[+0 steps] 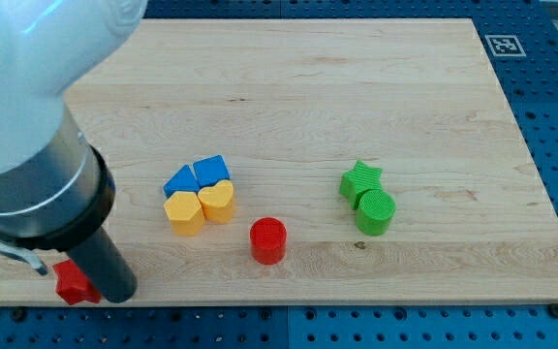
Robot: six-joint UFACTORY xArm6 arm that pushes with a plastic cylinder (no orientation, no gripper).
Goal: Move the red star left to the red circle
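The red star (pixel 73 281) lies at the view's bottom left corner of the wooden board, partly hidden by the arm. The red circle (pixel 268 239) stands well to the star's right, near the bottom middle. The arm's dark body (pixel 105 262) comes down just right of the star and touches it. My tip itself shows; it is the lower end of the arm's dark body.
A blue block pair (pixel 198 175) and a yellow block pair (pixel 200 206), one heart-shaped, cluster left of centre. A green star (pixel 360 179) and green circle (pixel 375 211) touch at the right. The board's bottom edge (pixel 279 302) runs just below the red star.
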